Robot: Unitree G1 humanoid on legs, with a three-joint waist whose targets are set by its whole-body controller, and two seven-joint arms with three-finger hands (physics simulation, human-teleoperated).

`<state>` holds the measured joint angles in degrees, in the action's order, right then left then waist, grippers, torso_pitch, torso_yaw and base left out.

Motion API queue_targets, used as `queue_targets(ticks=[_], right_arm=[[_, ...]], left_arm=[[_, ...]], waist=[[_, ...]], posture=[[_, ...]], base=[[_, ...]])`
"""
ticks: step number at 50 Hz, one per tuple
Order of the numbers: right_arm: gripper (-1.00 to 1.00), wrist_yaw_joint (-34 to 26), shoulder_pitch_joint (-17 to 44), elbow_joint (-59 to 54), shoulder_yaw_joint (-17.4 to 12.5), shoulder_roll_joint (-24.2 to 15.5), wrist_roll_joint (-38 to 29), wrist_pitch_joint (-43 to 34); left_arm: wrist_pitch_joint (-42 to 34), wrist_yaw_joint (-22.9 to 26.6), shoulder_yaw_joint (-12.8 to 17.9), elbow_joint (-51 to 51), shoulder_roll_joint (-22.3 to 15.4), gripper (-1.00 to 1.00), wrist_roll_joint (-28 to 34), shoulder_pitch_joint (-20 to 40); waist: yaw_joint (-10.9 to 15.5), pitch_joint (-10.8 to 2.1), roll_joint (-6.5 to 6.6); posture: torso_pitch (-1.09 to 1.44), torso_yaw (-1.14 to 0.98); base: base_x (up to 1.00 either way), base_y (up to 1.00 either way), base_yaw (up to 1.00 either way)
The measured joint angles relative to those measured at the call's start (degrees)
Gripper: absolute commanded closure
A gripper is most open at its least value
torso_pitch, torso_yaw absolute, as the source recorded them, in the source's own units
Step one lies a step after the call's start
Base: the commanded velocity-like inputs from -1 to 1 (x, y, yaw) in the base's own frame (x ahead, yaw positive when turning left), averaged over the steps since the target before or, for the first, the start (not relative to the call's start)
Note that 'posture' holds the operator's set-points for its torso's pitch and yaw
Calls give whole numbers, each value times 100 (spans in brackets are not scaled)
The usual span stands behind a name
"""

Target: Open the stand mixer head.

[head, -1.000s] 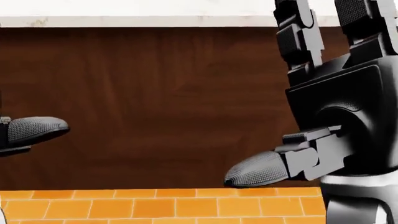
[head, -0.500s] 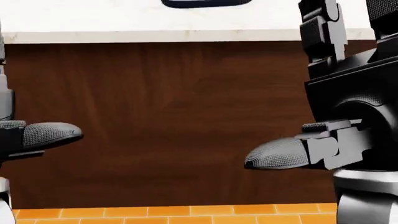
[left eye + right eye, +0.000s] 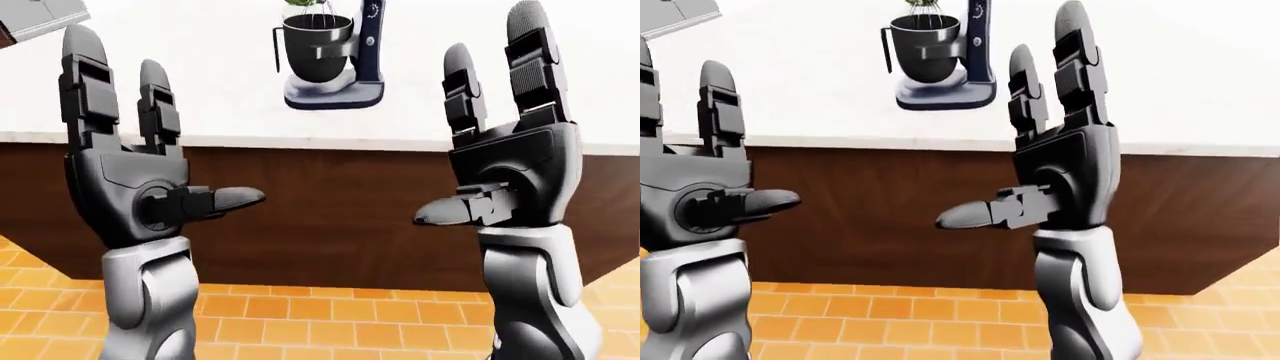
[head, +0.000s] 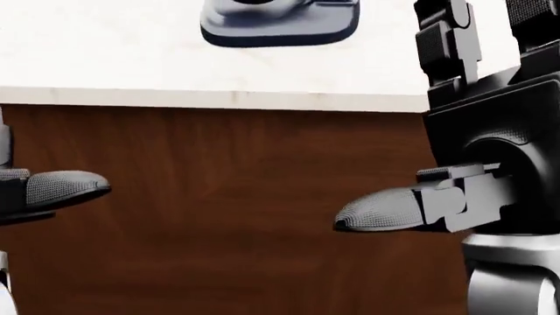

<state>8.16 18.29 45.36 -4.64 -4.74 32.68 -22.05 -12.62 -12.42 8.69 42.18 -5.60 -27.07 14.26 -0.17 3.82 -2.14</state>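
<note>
We see the left robot hand (image 3: pixel 140 180) and right robot hand (image 3: pixel 510 169) raised near us, fingers spread wide, holding nothing. Beyond them runs the dark wood face of the counter (image 3: pixel 330 217). The stand mixer (image 3: pixel 330 52) sits far on its white top, between the hands.

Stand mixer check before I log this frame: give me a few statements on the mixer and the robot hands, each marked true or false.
1. The stand mixer sits on the white counter. True.
2. The left robot hand grips the mixer. False: it is raised, open and apart from it.
3. The right robot hand is open, fingers pointing up. True.
4. The mixer's bowl lies on the floor. False: it sits in the mixer.
5. The floor is orange tile. True.
</note>
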Motion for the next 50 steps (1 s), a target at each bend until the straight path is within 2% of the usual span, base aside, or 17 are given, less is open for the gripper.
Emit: queue_targets(ticks=[3,5,9,12,18,20,22,24,27,30,32,36,38,41,43,47,50], right_arm=[[-100,-27,81,133,-24,6,51,68],[-100,-14,0,102,-60,2,105,86],[-100,-35,55,131,18,17,14,125],[-100,-63,5,32,89,48,30,50],[-100,11,29,62,-11,34,134,21],[-100,19,-17,62,22,35,198,18],[-100,2,25,194,56,-7,191,43],[-100,-37,117,260,42,3,155,130],[-100,-40,-11,149,-31,5,108,161],[-100,14,-16,-16,-44,27,120,57],[-100,31,-56,-52,-28,21,182,6],[-100,-15,66,209,4,0,139,120],[-100,-39,69,236,-8,7,128,181],[-100,-55,-41,46,83,56,115,99],[-100,-51,-42,-40,119,62,115,3],[-100,-44,-24,37,53,50,112,3],[-100,-54,13,148,36,49,118,85]], left_arm=[[94,2,10,132,-3,-100,12,98],[98,27,-62,108,16,-100,5,47],[143,48,-11,133,-11,-100,9,106],[123,6,45,1,5,-100,29,-9],[92,7,1,30,1,-100,35,16],[78,-2,19,-8,9,-100,36,-37],[97,-16,54,76,1,-100,41,-19],[156,4,41,167,-28,-100,41,129],[170,69,-111,103,40,-100,29,58],[65,53,-74,-58,38,-100,23,-20],[14,22,-43,-132,45,-100,30,-66],[132,35,-3,136,6,-100,38,89],[197,69,-48,180,11,-100,35,106],[180,59,4,29,18,-100,40,-23],[114,6,56,-93,15,-100,48,-48],[96,-15,25,-17,7,-100,28,24],[170,15,12,98,-20,-100,28,77]], waist=[[7,-95,58],[-117,86,310],[-86,-249,445],[-33,-28,537],[19,-12,249],[98,139,169],[114,-112,184],[52,-282,10],[80,-74,-127],[93,10,-78],[16,204,122],[-38,-137,140],[-22,-191,341],[16,-91,309],[62,-22,416],[42,-20,305],[68,-62,25]], posture=[[0,0],[0,0],[0,0],[0,0],[0,0],[0,0],[0,0],[0,0],[0,0],[0,0],[0,0],[0,0],[0,0],[0,0],[0,0],[0,0],[0,0]], base=[[37,-5,0],[66,-8,0],[0,0,0],[0,0,0],[20,-4,0],[100,-24,0],[5,0,0],[0,0,0],[0,0,0],[34,-3,0],[77,-4,0],[0,0,0],[0,0,0],[0,0,0],[0,0,0],[0,0,0],[0,0,0]])
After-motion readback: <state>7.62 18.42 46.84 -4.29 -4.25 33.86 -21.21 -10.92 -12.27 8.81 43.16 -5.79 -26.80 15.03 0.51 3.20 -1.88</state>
